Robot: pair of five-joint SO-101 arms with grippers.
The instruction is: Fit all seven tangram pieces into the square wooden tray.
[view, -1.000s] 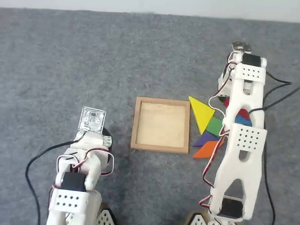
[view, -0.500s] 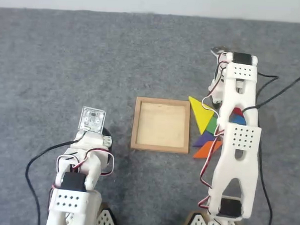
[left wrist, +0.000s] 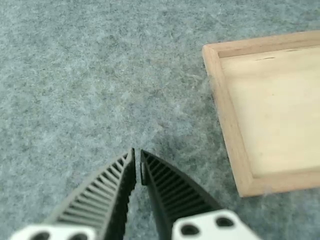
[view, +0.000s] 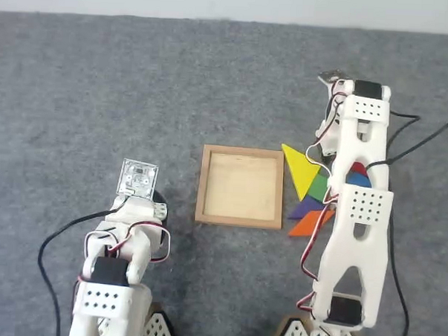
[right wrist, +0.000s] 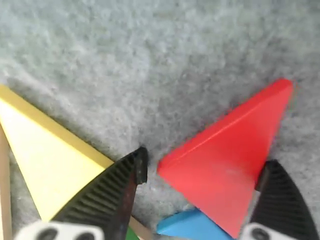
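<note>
My right gripper is spread wide, its jaws on either side of the red triangle. The triangle lies on the grey table, right of the wooden tray and beside the yellow triangle. My left gripper is clenched, jaws together, low over the table near and left of the tray.

— What sort of place is this?
— A robotics lab or hobby bench, it seems: two white perforated plastic robot arms with loose exposed wiring, a grey felt-like table covering, a plain pale wall behind.
</note>
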